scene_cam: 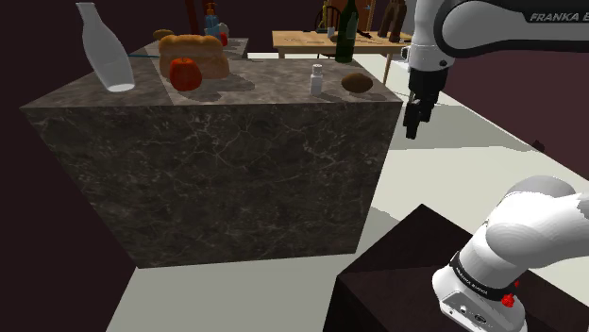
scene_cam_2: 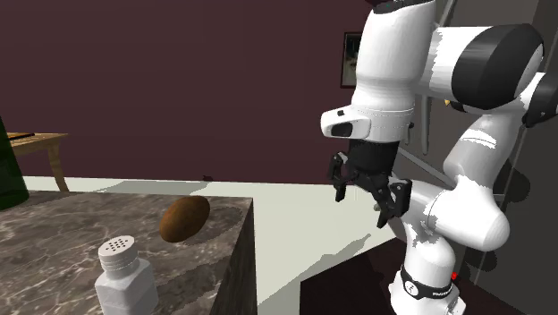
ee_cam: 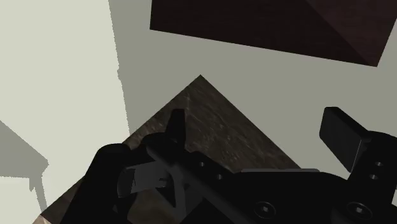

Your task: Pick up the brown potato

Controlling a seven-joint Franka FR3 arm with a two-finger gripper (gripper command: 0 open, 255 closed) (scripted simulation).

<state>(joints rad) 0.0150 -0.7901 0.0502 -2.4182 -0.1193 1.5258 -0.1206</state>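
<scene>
The brown potato (scene_cam: 356, 83) lies on its side near the dark stone counter's (scene_cam: 255, 92) near corner at the shoulder view's right, just beside a white shaker (scene_cam: 317, 79). It looks firm, light and rounded, so a pinch across its narrow middle should hold. The gripper (scene_cam: 413, 118) hangs beyond that corner, fingers apart and empty.

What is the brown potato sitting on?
The brown potato lies on the dark marbled counter top, near its corner, with a white shaker beside it. The spot where they touch is covered by the potato itself.

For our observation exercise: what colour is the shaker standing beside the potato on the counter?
White; the shaker shows best in the second exterior view.
</scene>
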